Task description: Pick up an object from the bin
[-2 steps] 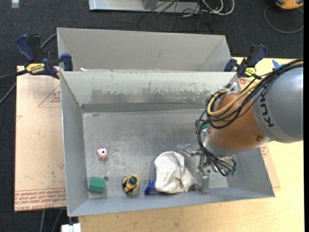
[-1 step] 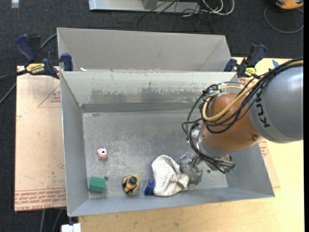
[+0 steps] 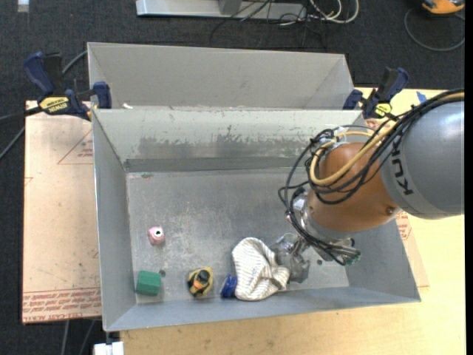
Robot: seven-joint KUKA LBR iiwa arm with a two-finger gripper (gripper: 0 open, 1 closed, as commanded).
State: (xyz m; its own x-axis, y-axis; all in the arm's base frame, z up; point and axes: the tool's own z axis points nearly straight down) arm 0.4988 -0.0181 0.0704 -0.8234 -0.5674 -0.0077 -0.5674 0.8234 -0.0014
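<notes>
White crumpled cloth (image 3: 253,272), end effector (image 3: 293,263) seemingly touching its right edge, grip unclear, arm (image 3: 436,157) lettered "KU"

arm (image 3: 436,161): its grey body runs off the right edge; the rest is cut off
gripper (image 3: 293,261): the upper part is tucked under the orange cover (image 3: 351,187) and black cables (image 3: 310,172); from here the lower end blurs into the cloth's folds
white cloth (image 3: 257,271): crumpled; it covers whatever is beneath
blue thing (image 3: 228,288): a small part pokes out at the cloth's left edge; kind unclear
yellow-and-black thing (image 3: 198,282): too small to name
pink thing (image 3: 155,234): small, roundish; kind unclear
bin (image 3: 222,132): the right floor corner is behind the arm
</notes>
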